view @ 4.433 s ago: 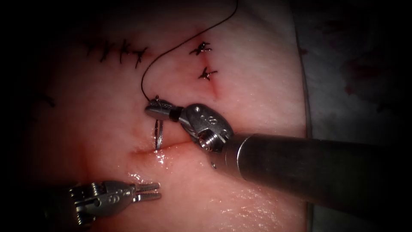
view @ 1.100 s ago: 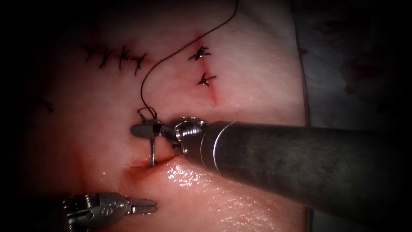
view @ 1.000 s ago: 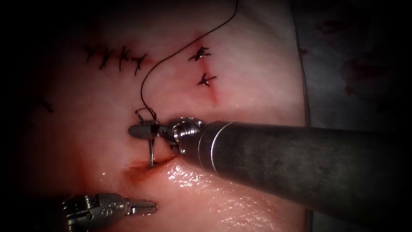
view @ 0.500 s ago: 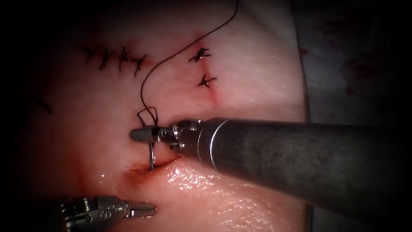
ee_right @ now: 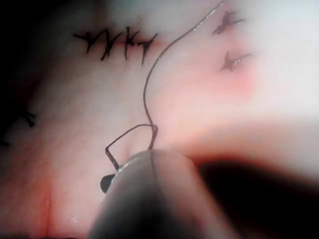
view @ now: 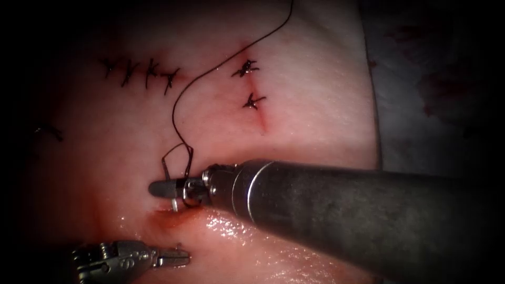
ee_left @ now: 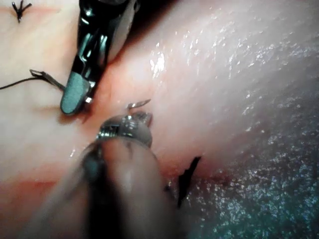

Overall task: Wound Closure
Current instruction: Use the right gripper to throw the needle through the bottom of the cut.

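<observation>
Two tools over one tissue (view: 315, 84), which carries finished stitches (view: 139, 71) far beyond the working site.

Tissue: a short cut (view: 168, 220), wet with red fluid (view: 163, 223), lies directly under the right pincer and between the two pincers.

Right pincer (view: 160, 188): comes in on its thick shaft (view: 342, 210), jaws clamped on the needle (view: 174, 202). The grip looks to sit near the thread end of the curve, judging by the thread looping off just behind the jaws. Compared with half a second ago, the pincer has come down toward the cut and less of the needle shows below the jaws; the needle has gone deeper at the cut's edge. In the left wrist view a short bright sliver (ee_left: 138, 104) shows just beyond the left tool's tip, probably the needle's point.

Left pincer (view: 181, 257): jaws together, holding nothing, parked just on the near side of the cut from the right pincer, likely waiting to receive the point.

Thread (view: 181, 100): runs from the needle in a small loop (view: 176, 158) beside the right pincer, then away past the stitches, slack.
</observation>
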{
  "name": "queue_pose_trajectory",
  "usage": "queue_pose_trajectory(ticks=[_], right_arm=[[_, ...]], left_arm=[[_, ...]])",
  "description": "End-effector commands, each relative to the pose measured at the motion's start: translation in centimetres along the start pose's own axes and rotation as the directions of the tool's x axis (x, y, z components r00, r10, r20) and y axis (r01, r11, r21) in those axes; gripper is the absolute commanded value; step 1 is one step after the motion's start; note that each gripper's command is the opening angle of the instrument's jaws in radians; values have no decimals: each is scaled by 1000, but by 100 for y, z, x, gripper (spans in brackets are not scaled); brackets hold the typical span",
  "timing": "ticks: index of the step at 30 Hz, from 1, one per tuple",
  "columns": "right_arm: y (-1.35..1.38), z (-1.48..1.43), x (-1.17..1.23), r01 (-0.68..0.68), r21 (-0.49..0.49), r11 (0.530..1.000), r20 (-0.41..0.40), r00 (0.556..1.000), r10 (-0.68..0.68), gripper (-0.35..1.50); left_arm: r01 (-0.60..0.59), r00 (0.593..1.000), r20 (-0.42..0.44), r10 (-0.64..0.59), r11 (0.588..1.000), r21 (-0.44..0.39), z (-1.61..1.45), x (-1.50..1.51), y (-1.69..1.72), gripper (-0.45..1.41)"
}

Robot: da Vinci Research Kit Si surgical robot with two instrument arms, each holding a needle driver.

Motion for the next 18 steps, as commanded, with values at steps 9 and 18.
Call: queue_pose_trajectory(ticks=[9,18], right_arm=[[4,1,-2,1,-7,1000,-18,1000,-1,-35],[-7,0,7,137,76,988,-30,990,-135,-35]], left_arm=[[0,1000,-3,0,1000,-6,6,1,-2,-42],[3,1000,-1,-3,1000,-4,3,3,3,-43]])
